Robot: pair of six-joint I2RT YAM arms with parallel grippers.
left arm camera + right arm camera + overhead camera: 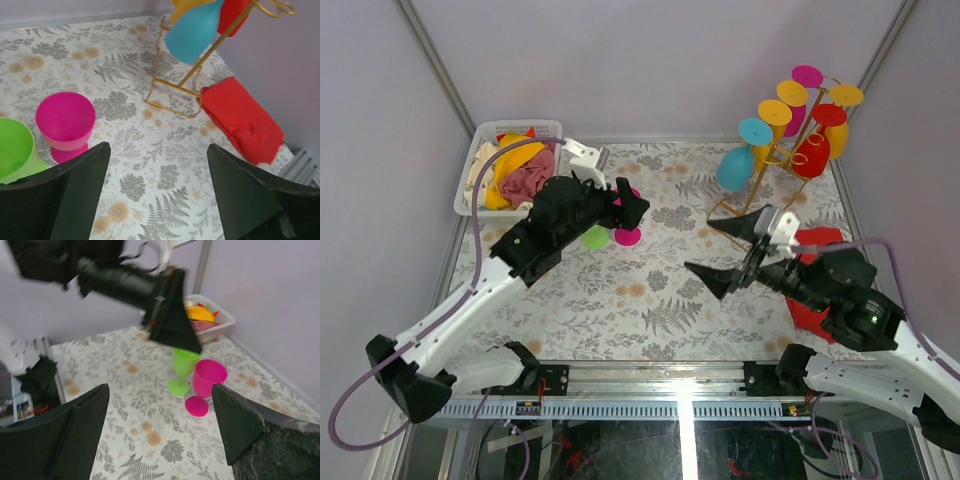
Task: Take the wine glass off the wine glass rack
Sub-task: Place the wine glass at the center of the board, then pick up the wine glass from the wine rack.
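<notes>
Your left end effector [157, 147] and right end effector [160, 387] both gape wide, empty; pink wine glass [65, 120] upright on tabletop [660, 300].

Pale lilac walls [620, 60], fern-patterned tabletop [660, 310]

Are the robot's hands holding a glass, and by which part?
Nothing is held. The left gripper and right gripper are both open and empty; the pink glass stands untouched.
</notes>
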